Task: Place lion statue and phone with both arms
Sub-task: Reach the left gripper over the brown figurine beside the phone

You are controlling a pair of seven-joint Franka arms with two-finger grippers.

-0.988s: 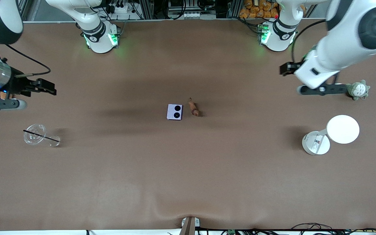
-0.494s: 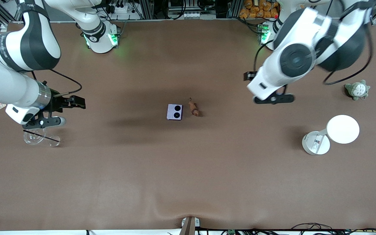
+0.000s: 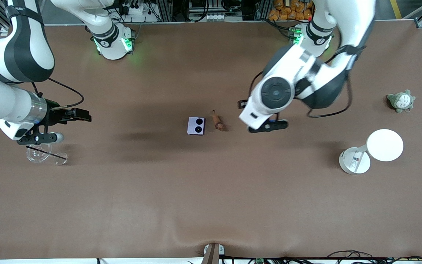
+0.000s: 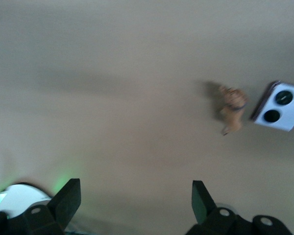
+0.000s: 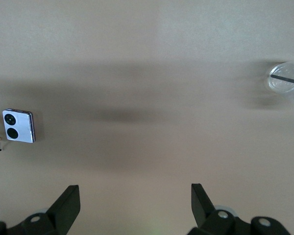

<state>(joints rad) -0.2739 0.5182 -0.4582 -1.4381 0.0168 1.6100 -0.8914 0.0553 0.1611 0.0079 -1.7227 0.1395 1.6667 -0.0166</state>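
The phone (image 3: 196, 125), pale lavender with two black lenses, lies flat at the middle of the table. The small orange-brown lion statue (image 3: 217, 121) lies close beside it, toward the left arm's end. My left gripper (image 3: 241, 104) is open and empty over bare table just past the lion. Its wrist view shows the lion (image 4: 232, 108) and the phone (image 4: 280, 105) ahead of the open gripper (image 4: 134, 196). My right gripper (image 3: 83, 115) is open and empty over the table toward the right arm's end. Its wrist view shows the phone (image 5: 18, 126) far from the gripper (image 5: 134, 198).
A clear glass with a black stick (image 3: 39, 151) lies under the right arm's hand and also shows in the right wrist view (image 5: 284, 78). A white round lamp (image 3: 385, 145) on a round base (image 3: 354, 160) and a grey-green plush (image 3: 400, 101) are at the left arm's end.
The left arm has swung from its end of the table in toward the middle, and is still moving toward the lion. The right arm came in over the glass and has hardly moved since.
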